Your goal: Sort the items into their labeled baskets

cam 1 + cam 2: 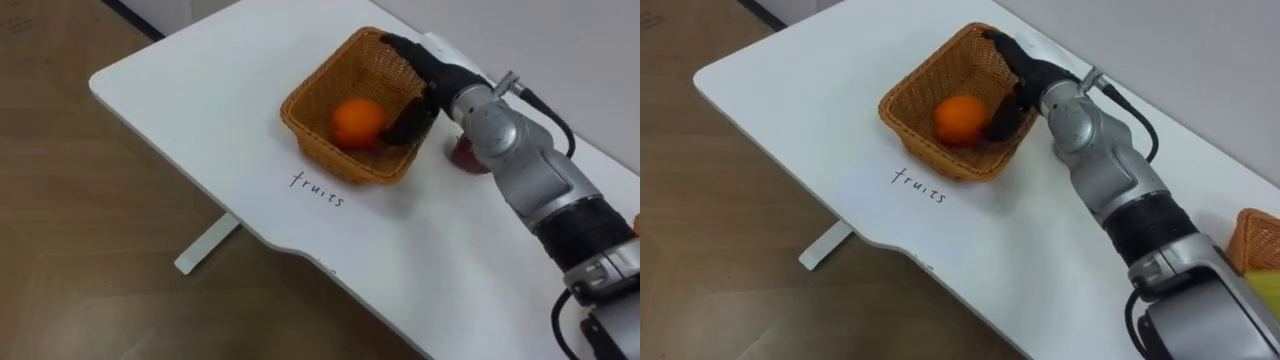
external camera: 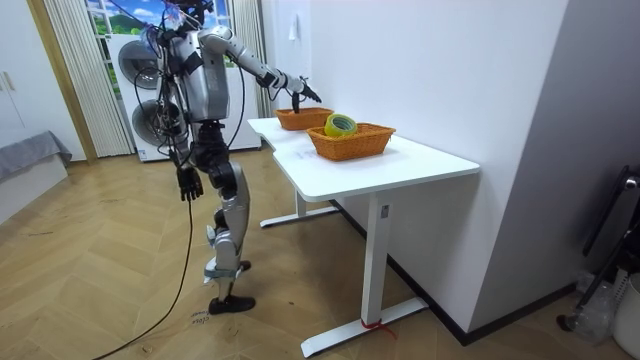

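Observation:
A wicker basket [image 1: 310,125] stands on the white table [image 1: 200,90], with the word "fruits" [image 1: 318,188] written in front of it. An orange [image 1: 358,122] lies inside it. My right hand [image 1: 420,85] reaches over the basket's right side. It is open: the fingers stretch along the far rim and the thumb hangs down beside the orange. A dark red round thing [image 1: 462,156] lies on the table just right of the basket, partly hidden by my forearm. My left hand [image 2: 187,183] hangs open at my side.
A second wicker basket [image 2: 352,142] stands further along the table and holds a yellow-green tape roll [image 2: 340,125]. Its corner [image 1: 1255,240] shows at the right edge. I stand at the table's long front side. A wall runs behind the table, and wooden floor lies before it.

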`<state>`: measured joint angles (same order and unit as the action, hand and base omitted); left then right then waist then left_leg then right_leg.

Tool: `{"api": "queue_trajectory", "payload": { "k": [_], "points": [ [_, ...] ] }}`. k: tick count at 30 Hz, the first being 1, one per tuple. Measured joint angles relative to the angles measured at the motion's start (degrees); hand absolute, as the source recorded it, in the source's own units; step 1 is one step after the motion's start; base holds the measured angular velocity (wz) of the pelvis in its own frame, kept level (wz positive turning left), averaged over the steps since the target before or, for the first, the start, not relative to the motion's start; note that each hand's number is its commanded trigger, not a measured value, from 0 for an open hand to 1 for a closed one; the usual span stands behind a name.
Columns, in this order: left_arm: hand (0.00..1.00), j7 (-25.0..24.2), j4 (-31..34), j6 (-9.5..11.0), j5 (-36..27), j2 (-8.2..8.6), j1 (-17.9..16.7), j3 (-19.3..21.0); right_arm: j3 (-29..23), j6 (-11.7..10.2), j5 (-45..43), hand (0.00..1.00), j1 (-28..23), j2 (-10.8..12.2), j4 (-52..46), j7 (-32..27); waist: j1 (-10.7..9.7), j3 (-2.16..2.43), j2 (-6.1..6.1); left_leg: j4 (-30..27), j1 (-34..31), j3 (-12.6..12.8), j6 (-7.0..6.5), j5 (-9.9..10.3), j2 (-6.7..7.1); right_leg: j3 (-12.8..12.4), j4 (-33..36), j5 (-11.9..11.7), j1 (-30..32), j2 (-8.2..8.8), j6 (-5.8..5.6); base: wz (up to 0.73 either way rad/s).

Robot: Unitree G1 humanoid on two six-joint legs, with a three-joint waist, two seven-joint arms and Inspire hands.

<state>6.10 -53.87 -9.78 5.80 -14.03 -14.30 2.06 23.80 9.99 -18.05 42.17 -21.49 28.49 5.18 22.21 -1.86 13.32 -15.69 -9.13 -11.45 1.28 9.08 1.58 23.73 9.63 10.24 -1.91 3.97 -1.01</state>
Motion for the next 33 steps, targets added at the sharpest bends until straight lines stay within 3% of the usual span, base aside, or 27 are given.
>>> {"api": "queue_trajectory", "payload": {
  "k": [4,8,15,21,33],
  "points": [
    [0.0,-0.1,0.09,-0.36,0.07,0.16,-0.4,0.06,-2.33,-0.09,0.17,0.0,0.0,-0.14,-2.49,-0.03,-1.64,0.28,-0.77,0.13,0.89,0.29,-0.03,-0.02,-0.01,-0.27,0.05,-0.01,-0.73,0.05,0.01,-0.05],
    [0.0,-0.34,0.16,-0.3,0.06,0.89,-1.27,0.24,-5.68,-0.13,2.26,0.0,-0.04,-2.84,-3.48,-0.2,-3.22,0.82,-1.38,0.31,1.93,0.56,-0.07,0.0,-0.03,-0.77,0.2,-0.01,-1.38,0.11,0.01,-0.04],
    [0.0,-0.22,-0.11,-0.47,-0.05,1.92,-3.64,1.28,-11.19,-0.27,3.03,0.0,-1.05,-5.34,-4.06,-4.96,-6.98,1.02,-3.43,1.38,5.48,1.26,-0.2,-0.05,-0.15,-0.95,0.06,0.0,-4.42,0.25,-0.01,-0.04],
    [0.0,-0.54,-0.11,-0.5,0.01,1.89,-3.48,1.33,-12.14,-0.21,4.06,0.0,-4.3,-5.43,-4.06,-6.5,-9.23,1.47,-3.47,1.84,5.99,2.05,-0.36,-0.18,-0.05,-1.72,0.06,0.08,-4.62,0.48,-0.14,-0.06],
    [0.0,-1.88,-1.31,-0.65,0.07,1.74,-2.76,1.33,-12.07,-0.17,4.37,0.0,-5.34,-5.45,-1.85,-7.19,-9.89,1.45,-3.48,2.22,6.38,2.68,-0.68,-0.26,0.09,-2.44,0.07,0.24,-4.47,0.76,-0.41,-0.01]
  ]
}}
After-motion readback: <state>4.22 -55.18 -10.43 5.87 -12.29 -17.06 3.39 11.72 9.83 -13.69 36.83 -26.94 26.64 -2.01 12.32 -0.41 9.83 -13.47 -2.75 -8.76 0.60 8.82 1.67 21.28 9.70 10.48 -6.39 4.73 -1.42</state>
